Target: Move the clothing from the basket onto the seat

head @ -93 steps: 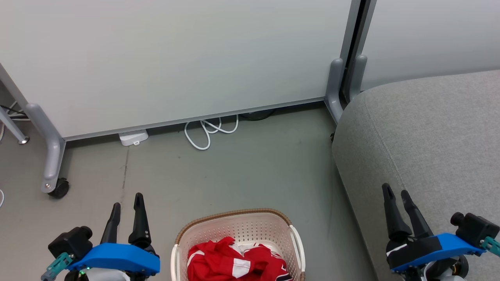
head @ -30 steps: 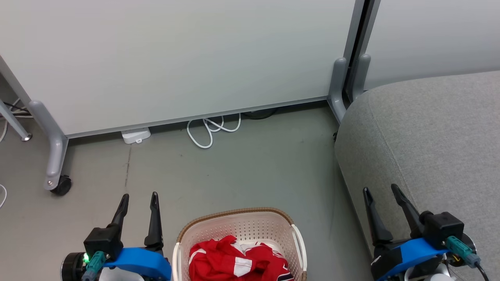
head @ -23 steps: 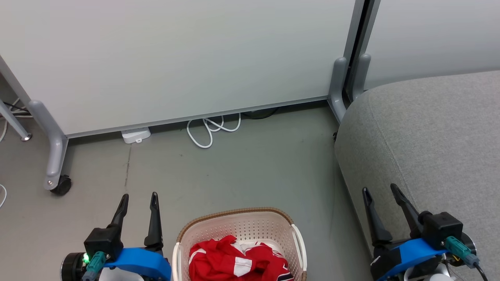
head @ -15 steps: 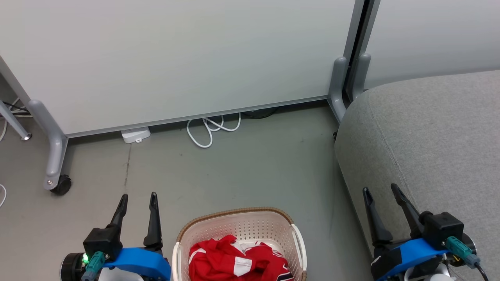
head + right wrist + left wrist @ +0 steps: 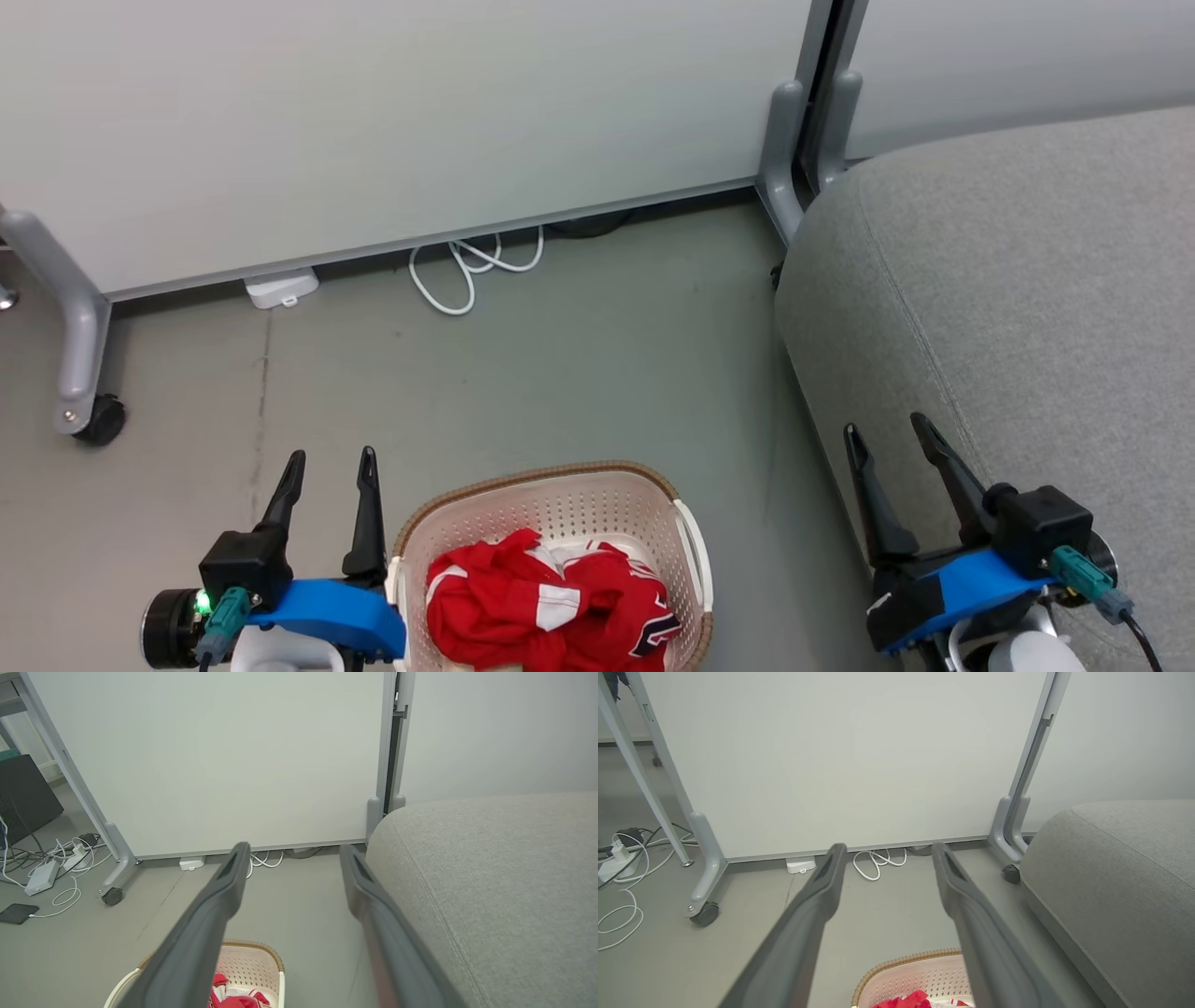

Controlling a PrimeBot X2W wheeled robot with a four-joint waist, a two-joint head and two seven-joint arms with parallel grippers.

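Red clothing (image 5: 546, 607) with white stripes lies crumpled in the cream perforated basket (image 5: 560, 485), which stands on the floor at the bottom centre of the head view. The big grey seat (image 5: 1018, 299) fills the right side. My left gripper (image 5: 331, 459) is open, just left of the basket, with nothing between its fingers. Over the seat's near edge, my right gripper (image 5: 887, 426) is open too and holds nothing. The left wrist view catches the basket rim (image 5: 906, 961) and clothing (image 5: 908, 1001); the right wrist view has the basket (image 5: 250, 963), clothing (image 5: 229, 997) and seat (image 5: 504, 868).
A white partition panel (image 5: 373, 112) on grey wheeled legs (image 5: 79, 355) stands behind the basket. A white cable (image 5: 467, 271) and a small white box (image 5: 280, 287) lie at its foot. More cables and adapters (image 5: 51, 868) sit on the floor far left.
The whole head picture has shifted up and left, so the camera has moved; basket and clothing now show more fully. Both grippers stay open and keep their places.
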